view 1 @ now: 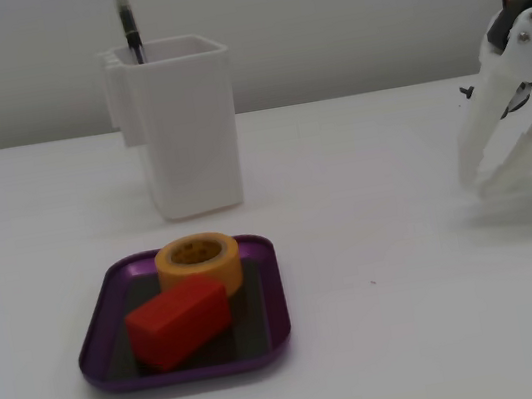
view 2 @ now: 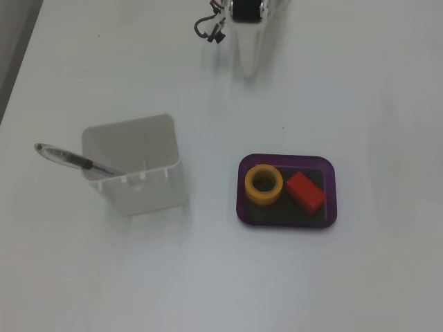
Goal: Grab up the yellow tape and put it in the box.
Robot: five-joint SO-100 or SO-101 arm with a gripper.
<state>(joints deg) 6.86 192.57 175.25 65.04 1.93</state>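
Yellow tape [view 1: 198,262] | inside box [view 1: 100,327] | well apart from hand [view 1: 479,180]

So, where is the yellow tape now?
The tape lies inside the box, on its left side in the view from above, against the red block.

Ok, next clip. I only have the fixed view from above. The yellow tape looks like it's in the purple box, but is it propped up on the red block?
Observer: No. In a fixed view from the side, the yellow tape lies hole up at the back of the box, behind the red block, not on it.
Operator: And the gripper? I see only a white wedge.
Observer: The gripper holds nothing and sits far right of the box in that view. I cannot tell whether it is open.
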